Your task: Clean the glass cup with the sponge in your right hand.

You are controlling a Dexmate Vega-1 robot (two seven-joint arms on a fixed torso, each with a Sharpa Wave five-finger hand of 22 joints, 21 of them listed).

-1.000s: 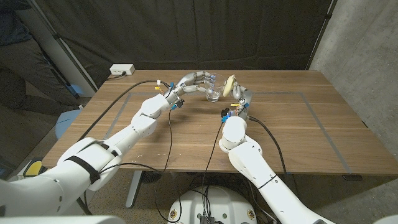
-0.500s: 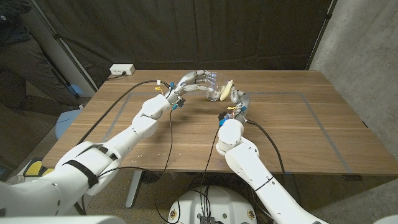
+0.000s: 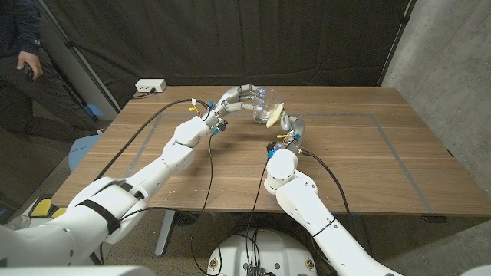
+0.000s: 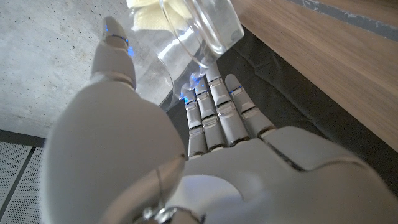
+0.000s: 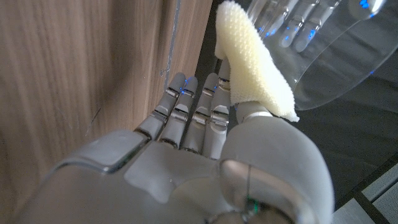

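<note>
Right hand [image 3: 287, 123] holds the pale yellow sponge [image 3: 275, 114], pinched between thumb and fingers; in the right wrist view the hand [image 5: 205, 155] has the sponge [image 5: 254, 68] standing up off the thumb, its far edge touching the outer side of the glass cup [image 5: 329, 56]. Left hand [image 3: 239, 98] grips the glass cup [image 3: 261, 112] over the far middle of the wooden desk [image 3: 368, 161], fingers wrapped round the clear wall. In the left wrist view the hand [image 4: 186, 162] has its fingers curled under the cup [image 4: 199, 28], thumb up one side, and yellow sponge [image 4: 149, 12] shows through the glass. Cup tilted, mouth turned mostly upward; cannot tell whether it touches the desk. Both hands sit close together, sponge meeting the cup's outer side. Black cables run along both forearms across the desk. Further back, a white power strip [image 3: 150, 86] lies at the desk's far left corner. Behind it a dark curtain [image 3: 253, 38], with a grey concrete wall [image 3: 449, 61] on the right. Person [image 3: 23, 46] in dark clothing stands at the far left, well apart from the desk.
</note>
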